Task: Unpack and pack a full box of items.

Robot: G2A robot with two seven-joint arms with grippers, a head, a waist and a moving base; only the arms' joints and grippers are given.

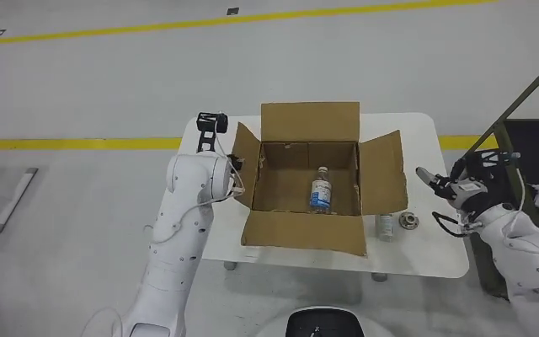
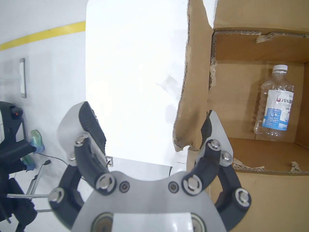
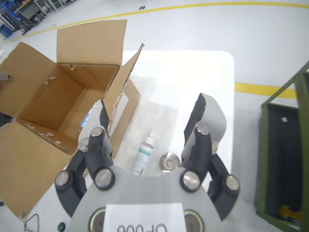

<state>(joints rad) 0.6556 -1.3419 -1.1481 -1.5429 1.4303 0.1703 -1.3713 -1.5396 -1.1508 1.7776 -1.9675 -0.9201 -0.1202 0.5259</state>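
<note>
Left jaws stand apart at the torn flap [image 2: 193, 73] of the box [image 2: 241, 90].

The box [image 1: 307, 232] sits mid-way on the table [image 1: 421, 168], a bottle [image 1: 320, 189] inside; a small bottle [image 1: 385, 226] and metal fitting [image 1: 409, 221] lie right of it, near the front edge.

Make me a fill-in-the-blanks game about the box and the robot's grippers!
1. The cardboard box holds just ____ clear bottle.
2. The small white bottle rests on the ____ table.
3. The left gripper and the right gripper both grip ____.
Missing words: one; white; nothing.
</note>
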